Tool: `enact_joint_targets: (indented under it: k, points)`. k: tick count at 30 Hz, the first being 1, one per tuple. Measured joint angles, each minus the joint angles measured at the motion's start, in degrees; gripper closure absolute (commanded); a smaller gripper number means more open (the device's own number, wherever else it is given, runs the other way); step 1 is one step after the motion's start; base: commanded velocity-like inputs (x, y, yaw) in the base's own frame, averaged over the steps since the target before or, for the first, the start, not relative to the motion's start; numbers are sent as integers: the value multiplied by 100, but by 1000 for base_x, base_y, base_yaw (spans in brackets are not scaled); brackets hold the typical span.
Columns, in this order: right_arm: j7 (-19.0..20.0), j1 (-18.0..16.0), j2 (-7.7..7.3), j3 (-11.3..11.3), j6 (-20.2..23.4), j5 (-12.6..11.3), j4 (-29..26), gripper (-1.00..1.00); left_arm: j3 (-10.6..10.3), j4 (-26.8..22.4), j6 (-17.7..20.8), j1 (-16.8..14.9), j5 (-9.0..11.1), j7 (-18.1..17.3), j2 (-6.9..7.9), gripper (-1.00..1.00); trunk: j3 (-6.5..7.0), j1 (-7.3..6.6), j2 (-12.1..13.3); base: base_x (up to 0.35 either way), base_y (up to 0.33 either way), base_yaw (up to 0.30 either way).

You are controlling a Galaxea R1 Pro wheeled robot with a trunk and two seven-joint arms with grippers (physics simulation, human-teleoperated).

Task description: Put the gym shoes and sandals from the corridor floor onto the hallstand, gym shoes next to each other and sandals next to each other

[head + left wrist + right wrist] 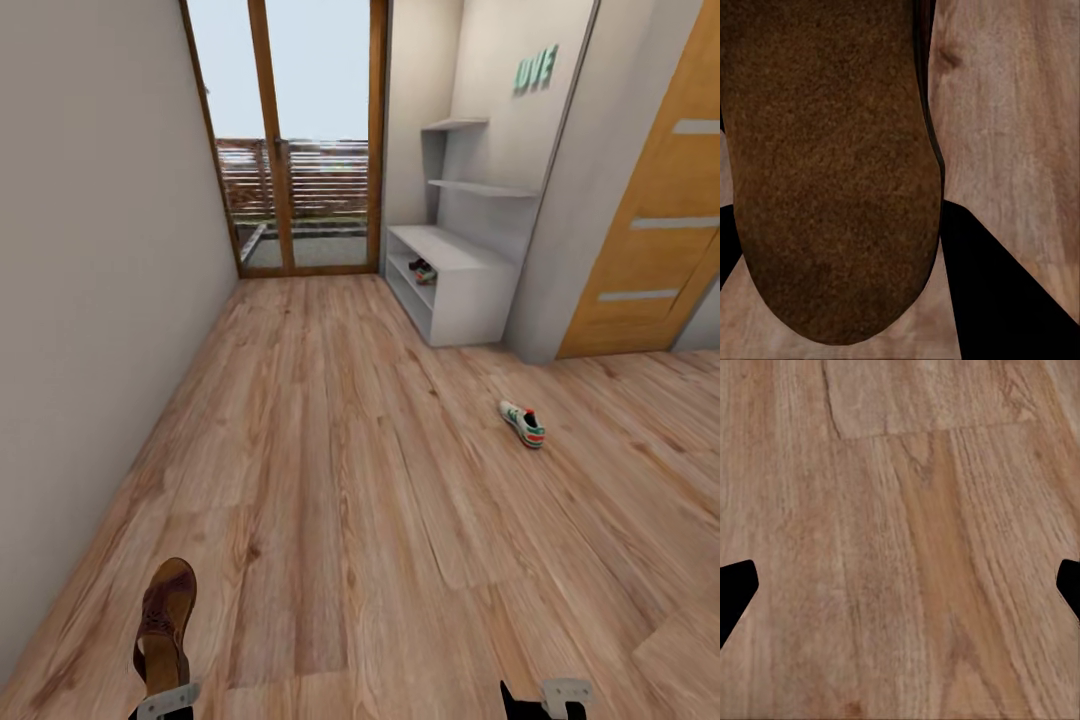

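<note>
Gripping a brown sandal (166,620) lengthwise up-frame at lower left, the left tool (160,700) holds it; the right tool (545,700) is spread apart; a sneaker (522,423) lies diagonally right of centre.

Far end of the hall has a wood-framed glass door (290,140) with a slatted fence outside — pretty bright out there. Green "LOVE" letters (536,70) sit on the wall, and an orange-brown door (655,210) (frosted strips across it) stands off to the right.

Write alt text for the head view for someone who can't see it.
A corridor of wood floor leads to a glass door, with a grey shoe rack at right holding one sneaker. A second sneaker lies on the floor. At bottom left, the left claw holds a brown sandal.
</note>
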Motion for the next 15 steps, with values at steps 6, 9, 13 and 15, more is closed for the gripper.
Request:
enact_joint_targets:
  k: [6,9,13,15]
  points:
    - [0,0,0,0,1,0,-4,-100,0,0,0,0,0,0,0,100,0,0,0,339,0,0]
    - [0,0,6,1,1,-5,-13,-100,0,0,-2,0,0,-3,0,100,0,0,0,339,0,0]
    - [0,1,8,0,1,-8,-17,-100,0,1,-2,0,0,0,0,100,1,0,0,339,0,-77]
    - [0,1,8,-1,1,-9,-18,-100,0,1,0,-1,0,-1,0,100,5,0,0,339,0,-216]
